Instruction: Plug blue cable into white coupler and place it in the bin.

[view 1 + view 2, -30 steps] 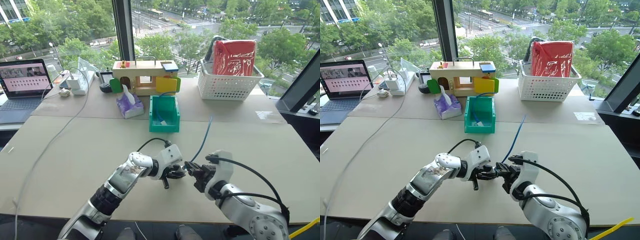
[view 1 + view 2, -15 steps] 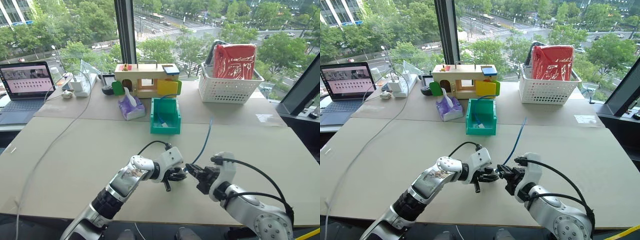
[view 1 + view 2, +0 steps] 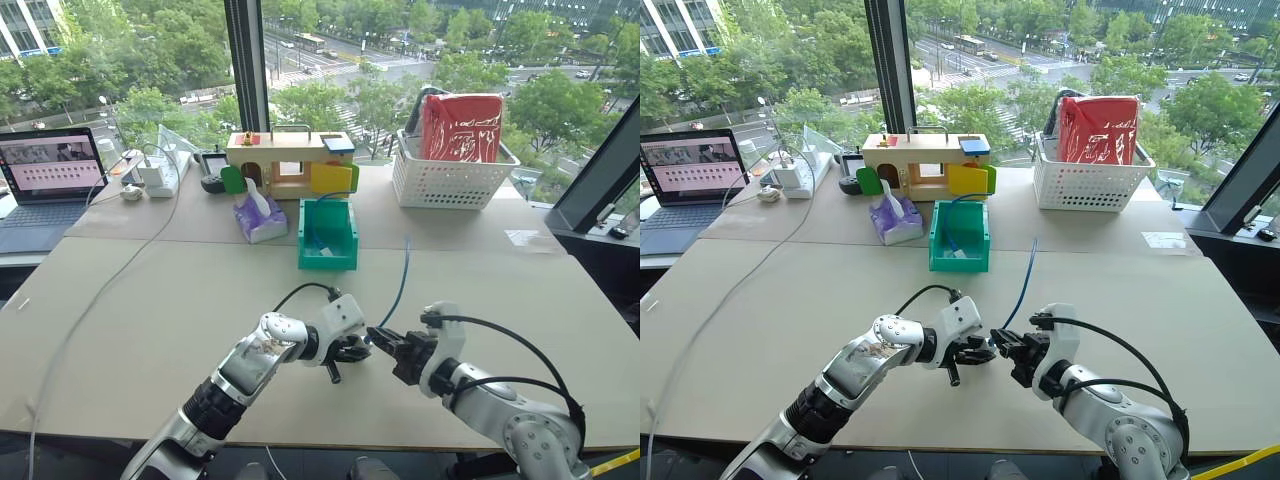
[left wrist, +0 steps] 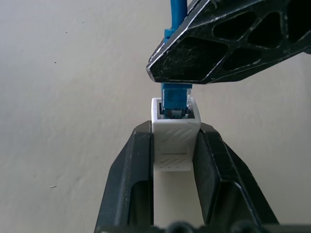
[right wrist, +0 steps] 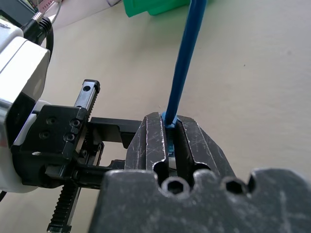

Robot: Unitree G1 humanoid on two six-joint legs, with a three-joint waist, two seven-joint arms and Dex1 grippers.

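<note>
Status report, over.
Left gripper shut on coupler. Right gripper shut on blue cable, plug sitting in the socket mouth. Bin straight ahead, path open.

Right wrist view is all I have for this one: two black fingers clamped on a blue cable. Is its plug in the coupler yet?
Observer: The left wrist view shows the plug end of the blue cable sitting in the socket mouth of the white coupler; how deep it sits I can't tell.
Operator: What holds the coupler?
Observer: The left end effector is shut on it, one finger on each side.
Operator: And the green thing behind?
Observer: That is the bin, farther back on the table beyond both arms, with some blue cable already in it.
Operator: Where does the cable's free end go?
Observer: It rises from the right end effector and trails back to the right of the bin without reaching it.
</note>
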